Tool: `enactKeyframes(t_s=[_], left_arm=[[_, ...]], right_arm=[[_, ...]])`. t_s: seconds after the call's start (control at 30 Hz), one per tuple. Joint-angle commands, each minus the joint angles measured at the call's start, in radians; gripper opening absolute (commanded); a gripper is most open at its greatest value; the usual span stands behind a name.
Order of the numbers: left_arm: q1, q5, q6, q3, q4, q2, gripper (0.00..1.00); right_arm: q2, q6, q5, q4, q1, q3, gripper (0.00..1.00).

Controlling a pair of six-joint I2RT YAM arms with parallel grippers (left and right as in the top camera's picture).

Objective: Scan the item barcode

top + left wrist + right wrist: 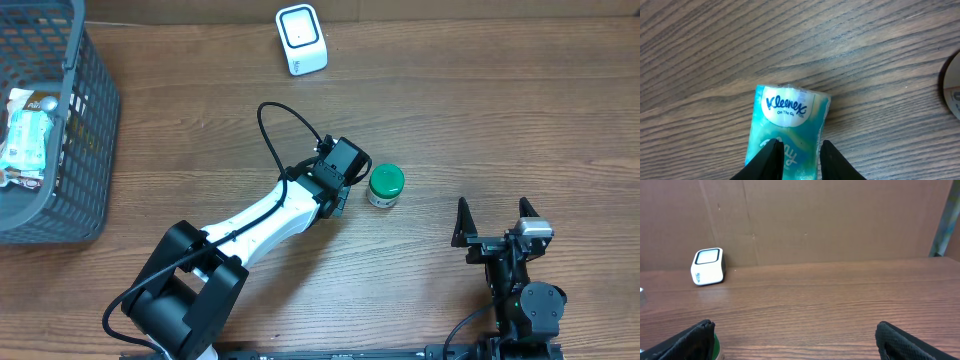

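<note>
Overhead: the left gripper (342,185) is hovering mid-table, just beside a green-lidded jar (385,185); the right gripper (497,222) is sitting near the front edge; the scanner (301,39) is sitting at the far side.
Left wrist: both fingers (766,164) are part open over a Kleenex pack (787,122).
Right wrist: the jaws are standing wide apart, gripping nothing.

arms: two, left arm (262,220) and right arm (522,295)
jaws: two pairs, one pair per arm
tissue pack (788,125): one, teal, Kleenex label
jar (385,186): one, green lid
scanner (301,39): one, white
basket (88,135): one, grey mesh
packets (25,130) inside the basket: at least two, exact number can't be told through the mesh
cable (283,112): one black loop, at the left arm
bench (490,100): one, wood grain
cardboard wall (840,220): one, behind the bench
</note>
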Motion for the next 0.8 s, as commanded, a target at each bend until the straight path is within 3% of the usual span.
enactKeyframes(t_s=[0.0, 0.77], left_arm=[[0.0, -0.014, -0.021, -0.008, 0.008, -0.004, 0.29], [0.0, 0.019, -0.013, -0.008, 0.029, 0.132, 0.3]], right_arm=[[-0.008, 0.003, 0.01, 0.006, -0.003, -0.011, 1.0], [-0.008, 0.003, 0.01, 0.006, -0.003, -0.011, 1.0]])
